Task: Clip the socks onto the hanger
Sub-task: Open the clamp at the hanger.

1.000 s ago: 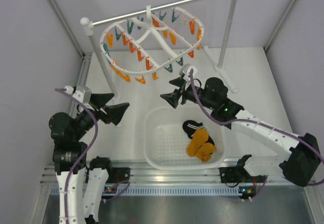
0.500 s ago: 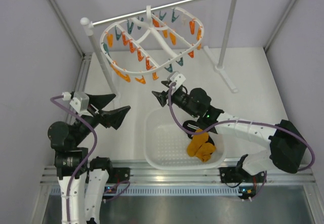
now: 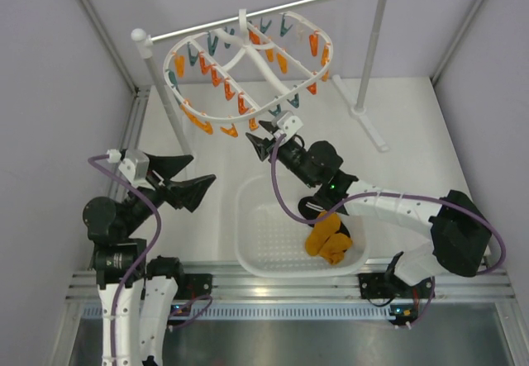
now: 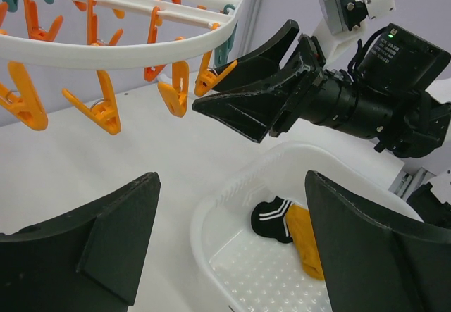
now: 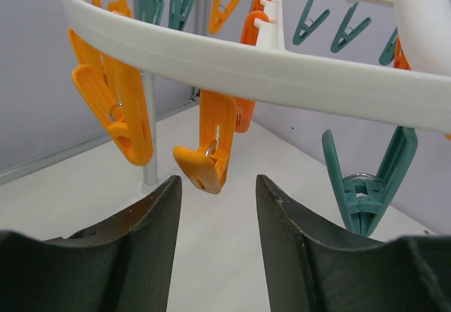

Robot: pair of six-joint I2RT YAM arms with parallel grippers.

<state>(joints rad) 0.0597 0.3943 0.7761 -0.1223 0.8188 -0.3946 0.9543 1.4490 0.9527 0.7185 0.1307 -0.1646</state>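
Observation:
The socks lie in the basket: two mustard-orange ones and a black striped one, also in the left wrist view. The white oval hanger hangs from the rod with orange and teal clothespins. My right gripper is open and empty just under the hanger's near rim. An orange clothespin dangles right above the gap between its fingertips. My left gripper is open and empty left of the basket, pointing at it.
The white perforated basket stands at the front centre. The silver rod rests on white posts at the back. Grey walls close both sides. The right arm stretches over the basket's far right corner.
My right gripper has moved left and up from above the basket to just under the hanger's near rim. My left gripper has shifted slightly, still open.

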